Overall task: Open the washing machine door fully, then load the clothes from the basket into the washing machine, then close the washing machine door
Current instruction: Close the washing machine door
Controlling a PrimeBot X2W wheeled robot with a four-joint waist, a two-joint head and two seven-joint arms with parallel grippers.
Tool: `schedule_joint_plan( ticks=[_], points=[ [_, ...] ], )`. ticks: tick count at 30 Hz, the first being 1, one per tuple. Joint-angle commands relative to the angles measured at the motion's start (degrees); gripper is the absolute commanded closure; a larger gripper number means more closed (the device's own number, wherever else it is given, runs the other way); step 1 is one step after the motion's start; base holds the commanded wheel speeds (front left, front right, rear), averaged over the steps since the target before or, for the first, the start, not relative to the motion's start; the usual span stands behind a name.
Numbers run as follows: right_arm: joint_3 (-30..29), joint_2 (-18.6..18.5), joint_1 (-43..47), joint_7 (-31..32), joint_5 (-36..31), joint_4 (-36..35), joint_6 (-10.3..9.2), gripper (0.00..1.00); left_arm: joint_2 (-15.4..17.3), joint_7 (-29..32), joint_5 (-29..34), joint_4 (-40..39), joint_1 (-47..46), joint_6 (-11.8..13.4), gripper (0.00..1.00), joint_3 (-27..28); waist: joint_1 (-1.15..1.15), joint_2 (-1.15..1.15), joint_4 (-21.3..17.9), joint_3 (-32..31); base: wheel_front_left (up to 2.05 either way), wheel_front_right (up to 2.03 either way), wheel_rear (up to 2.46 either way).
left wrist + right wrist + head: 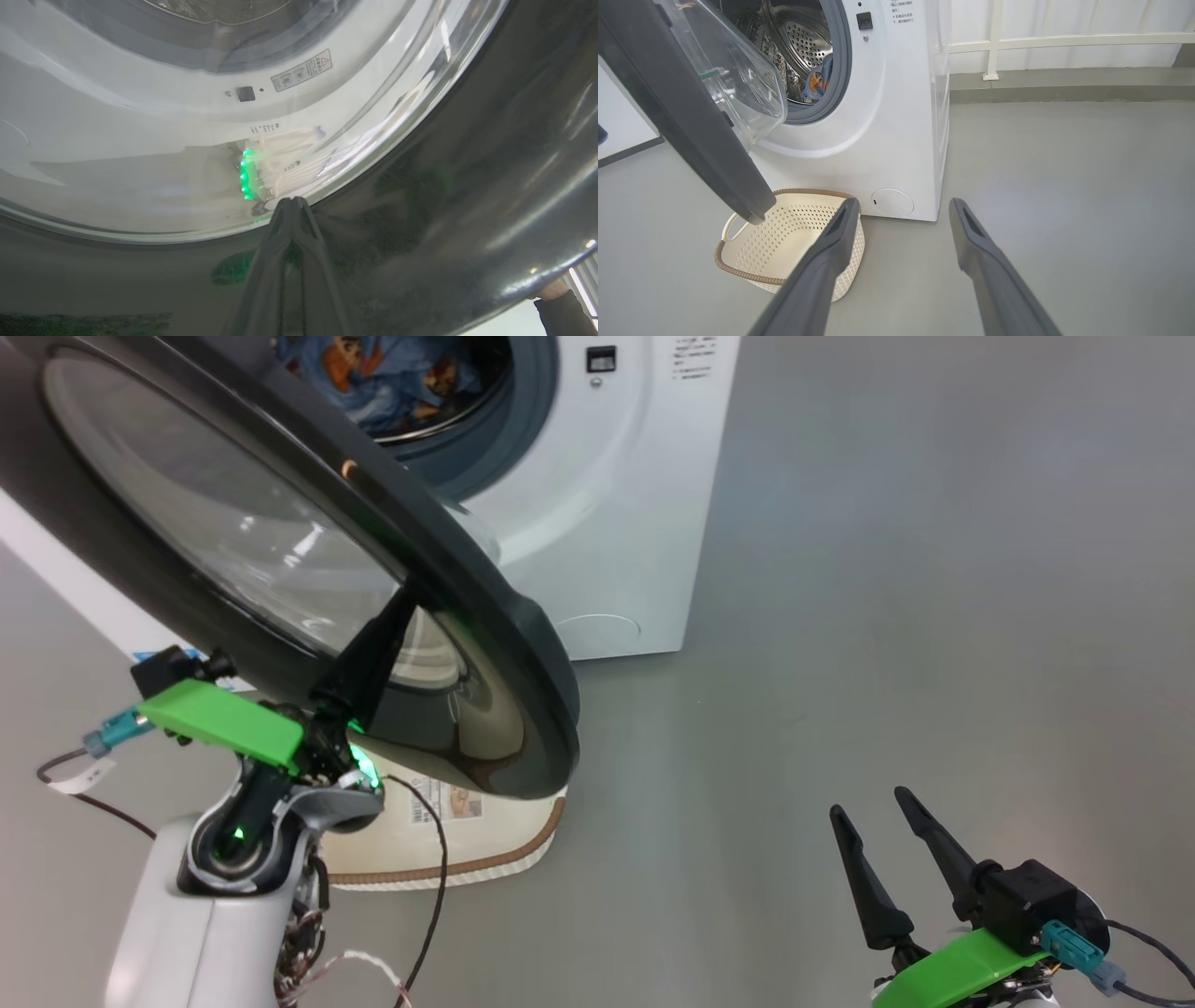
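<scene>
Large round glossy black washing machine door (252,541) with a bulging clear glass window stands swung out from the machine, neither shut nor flat open, and crosses the upper left and centre of the head view. In the right wrist view the door (691,116) runs edge-on down the left side, its clear bowl turned toward the drum. Big white boxy front-loading washing machine (597,523) sits at top centre of the head view; it stands left of centre in the right wrist view (896,140), steel drum exposed. Light blue clothes with orange and brown cartoon patches (392,378) lie inside the drum, at the top edge of the head view; a small part of them (822,79) shows past the grey-blue ring. Small cream-white perforated basket with brown woven-look rim (504,826) sits on the grey floor (887,569) below the door's lower edge. In the right wrist view the basket (784,233) is at lower left, nothing inside. Left tool (403,602): fingers closed together, gripping nothing, tips against the door's outer face. In the left wrist view the left tool (292,201) meets the door (467,186) where glass joins black ring, beside a reflection of green lights (245,175). Right tool (868,801): lower right of the head view, fingers spread, empty, well apart from the machine; same spread in its own view (904,201).
</scene>
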Motion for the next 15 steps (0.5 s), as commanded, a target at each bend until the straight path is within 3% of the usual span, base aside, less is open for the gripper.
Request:
schedule_joint_plan(
  ticks=[1,15],
  points=[
    [1.6,-0.1,-1.7,-0.3,-0.1,-1.5,0.09,0.0,0.8,-0.3,0.6,-0.8,-3.0,-0.2,1.0,0.4,0.0,0.0,-1.2,0.4,0.0,0.0,0.0],
    [1.3,0.5,-1.6,-0.3,-0.1,-1.3,0.09,0.0,0.8,-6.6,3.0,5.4,-7.1,-0.2,1.0,-0.7,0.0,0.0,-2.8,0.1,0.0,0.0,0.0]
  ],
)
